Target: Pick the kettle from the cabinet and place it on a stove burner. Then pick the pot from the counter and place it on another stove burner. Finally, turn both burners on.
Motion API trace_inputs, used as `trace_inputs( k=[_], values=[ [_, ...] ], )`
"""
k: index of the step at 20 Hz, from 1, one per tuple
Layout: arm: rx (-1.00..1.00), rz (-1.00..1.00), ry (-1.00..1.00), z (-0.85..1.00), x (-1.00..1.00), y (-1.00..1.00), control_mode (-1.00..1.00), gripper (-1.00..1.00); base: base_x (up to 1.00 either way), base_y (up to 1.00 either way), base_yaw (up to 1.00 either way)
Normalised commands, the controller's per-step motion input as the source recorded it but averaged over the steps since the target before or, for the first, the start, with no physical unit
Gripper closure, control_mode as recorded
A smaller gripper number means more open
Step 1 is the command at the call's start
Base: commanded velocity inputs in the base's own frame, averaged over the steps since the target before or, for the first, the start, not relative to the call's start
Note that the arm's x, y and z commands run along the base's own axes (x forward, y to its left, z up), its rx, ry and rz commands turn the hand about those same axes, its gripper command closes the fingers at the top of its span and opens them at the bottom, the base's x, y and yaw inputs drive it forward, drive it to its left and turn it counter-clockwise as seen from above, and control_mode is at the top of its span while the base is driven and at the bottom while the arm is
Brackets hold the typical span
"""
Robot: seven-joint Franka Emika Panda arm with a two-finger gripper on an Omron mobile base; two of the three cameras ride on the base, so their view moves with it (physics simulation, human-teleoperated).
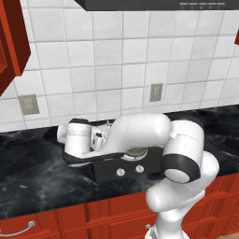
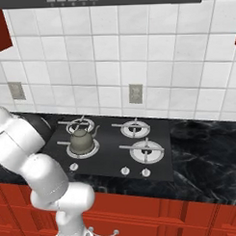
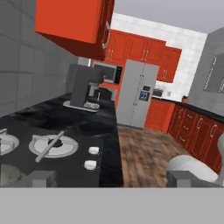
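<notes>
The small grey-green kettle (image 2: 82,140) stands upright on the front-left burner (image 2: 83,149) of the black cooktop (image 2: 160,162). The other three burners are bare, among them the front-right one (image 2: 146,151) (image 3: 52,146). My gripper (image 3: 111,177) is open, its two fingertips (image 3: 41,177) wide apart with nothing between them. It looks sideways along the cooktop, low over its front part. In the left base view my forearm lies across the stove, with the hand (image 1: 77,135) at its left end. The red cabinet (image 1: 9,42) hangs at the upper left. The pot is out of view.
White knobs (image 2: 125,171) line the cooktop's front edge. The black veined counter (image 2: 208,160) runs on both sides. A dark coffee machine (image 3: 83,89) stands further along it, with a grey fridge (image 3: 138,94) beyond. A range hood (image 2: 96,0) hangs above, and red drawers (image 1: 28,226) lie below.
</notes>
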Motion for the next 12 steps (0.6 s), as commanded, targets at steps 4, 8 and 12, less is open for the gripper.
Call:
trace_inputs(
  k=[4,8,12],
  values=[
    [0.0,-0.01,-0.13,0.47,-0.49,0.0,-1.0,-1.0,0.0,0.0,0.0],
    [-0.01,0.0,-0.08,0.44,-0.36,0.0,-1.0,-1.0,0.0,0.0,0.0],
    [0.1,0.0,0.0,0.38,-0.23,-0.09,-1.0,-1.0,0.0,0.0,0.0]
  ],
)
